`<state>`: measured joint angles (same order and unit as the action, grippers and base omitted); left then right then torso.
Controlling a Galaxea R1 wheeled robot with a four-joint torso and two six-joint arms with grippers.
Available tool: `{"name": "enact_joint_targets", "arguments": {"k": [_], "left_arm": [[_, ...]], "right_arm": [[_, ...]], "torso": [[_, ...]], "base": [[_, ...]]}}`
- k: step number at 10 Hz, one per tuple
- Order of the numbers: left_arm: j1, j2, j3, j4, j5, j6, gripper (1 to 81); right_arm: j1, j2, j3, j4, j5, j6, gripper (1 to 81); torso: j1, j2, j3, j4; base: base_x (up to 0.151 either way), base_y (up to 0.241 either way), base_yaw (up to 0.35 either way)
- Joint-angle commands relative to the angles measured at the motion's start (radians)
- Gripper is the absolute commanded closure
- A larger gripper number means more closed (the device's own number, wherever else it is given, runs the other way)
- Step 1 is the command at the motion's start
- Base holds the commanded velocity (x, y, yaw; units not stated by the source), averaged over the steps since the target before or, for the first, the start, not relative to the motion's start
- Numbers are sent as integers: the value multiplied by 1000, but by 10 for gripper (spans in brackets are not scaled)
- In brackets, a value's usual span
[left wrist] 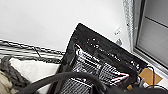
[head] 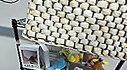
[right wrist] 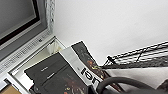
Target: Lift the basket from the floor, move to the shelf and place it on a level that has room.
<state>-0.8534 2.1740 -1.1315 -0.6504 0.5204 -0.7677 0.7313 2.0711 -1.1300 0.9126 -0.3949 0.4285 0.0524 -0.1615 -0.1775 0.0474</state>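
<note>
One checkered woven basket (head: 87,22) above wire shelf (head: 16,33).

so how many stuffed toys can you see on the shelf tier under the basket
3. A blue one sits front and centre, a yellow-green one behind it, and an orange-brown one to the right. The basket covers the tier's back, so more may be hidden.

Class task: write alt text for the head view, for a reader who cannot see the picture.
A cream-and-black woven basket fills the upper picture, seen from its side, at the top of a black wire shelf against a pale wall. On the tier below sit soft toys, a blue one and a yellow one, beside a white box.
</note>
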Motion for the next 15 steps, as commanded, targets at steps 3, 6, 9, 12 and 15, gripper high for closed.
{"name": "enact_joint_targets", "arguments": {"k": [3,6,9,12,15], "left_arm": [[-195,101,-103,2,-99,16,811],[-213,119,-137,-2,-97,16,811],[-212,144,-185,9,-74,18,811],[-141,165,-249,40,-73,30,811],[-109,207,-336,86,-34,31,811]], "right_arm": [[197,105,-118,-3,44,-25,811],[225,134,-166,-4,28,-28,811],[222,164,-210,-8,-4,-36,811],[165,211,-270,-8,2,-51,811],[122,295,-350,-8,8,-126,811]], "torso": [[0,0,0,0],[0,0,0,0],[1,0,0,0],[1,0,0,0],[1,0,0,0]], "base": [[0,0,0],[0,0,0],[0,0,0],[0,0,0],[0,0,0]]}}
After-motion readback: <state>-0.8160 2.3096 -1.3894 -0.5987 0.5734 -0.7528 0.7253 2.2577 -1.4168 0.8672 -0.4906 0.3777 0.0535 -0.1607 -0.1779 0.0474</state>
